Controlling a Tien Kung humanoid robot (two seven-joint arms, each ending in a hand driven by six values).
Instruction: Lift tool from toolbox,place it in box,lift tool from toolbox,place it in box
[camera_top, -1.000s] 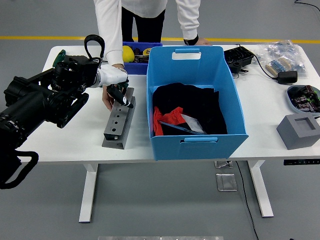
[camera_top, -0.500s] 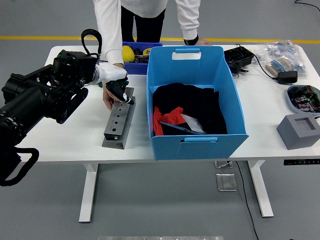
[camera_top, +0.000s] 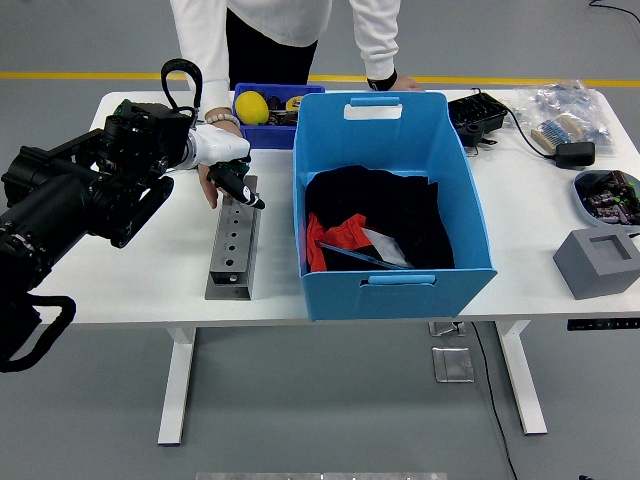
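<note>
Since the earlier frame, the grey perforated metal bar lies squarer to the table's near edge, and the person's hand sits higher at its far end. Head view: the left hand, fingers curled, touches the bar's far end, beside the large blue plastic box. The small dark-blue toolbox stands behind.
</note>
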